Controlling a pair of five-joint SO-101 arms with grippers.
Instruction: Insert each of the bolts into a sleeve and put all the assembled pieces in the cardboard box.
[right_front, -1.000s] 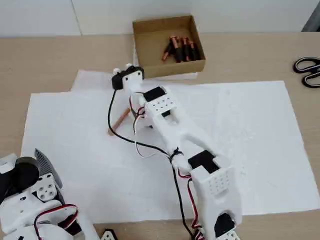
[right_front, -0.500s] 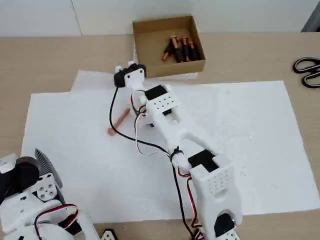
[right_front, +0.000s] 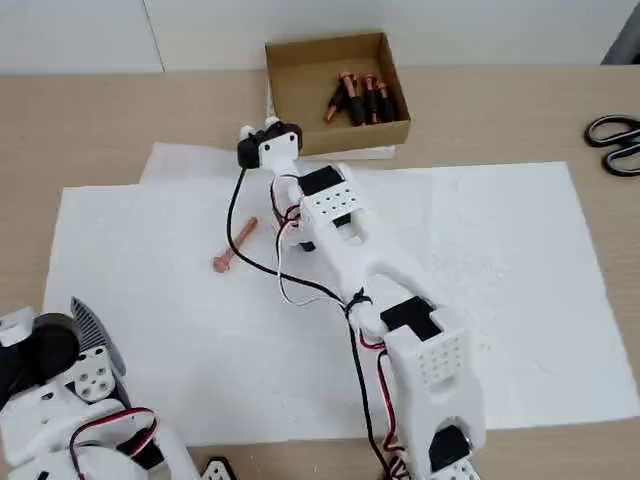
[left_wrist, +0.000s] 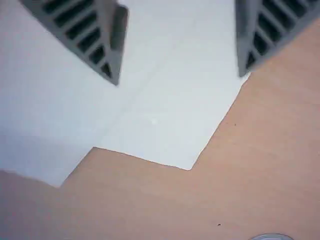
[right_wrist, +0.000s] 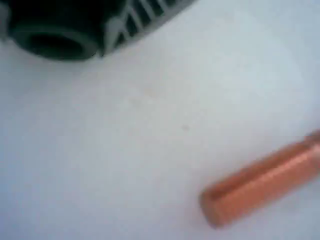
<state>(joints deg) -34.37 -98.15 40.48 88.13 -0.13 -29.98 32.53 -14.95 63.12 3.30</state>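
On the white paper (right_front: 500, 260), a copper bolt (right_front: 236, 245) is lying loose, well apart from the cardboard box (right_front: 350, 135) of finished pieces (right_front: 362, 97). The right claw (right_wrist: 107, 30) is hovering near the bolt's plain end, a dark hollow sleeve (right_wrist: 47, 37) beside it (clamped or not, nobody can tell). The left claw (left_wrist: 180, 65) is gaping over the paper's corner. Likely the bore should be meeting the shank squarely; a skewed push risks sliding the bolt.

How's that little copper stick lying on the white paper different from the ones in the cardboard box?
The loose bolt is bare copper along its length; the boxed pieces show dark sleeves with copper ends. The bolt lies alone on the white paper; the pieces are huddled together inside the cardboard box. Both are slim rods lying flat.
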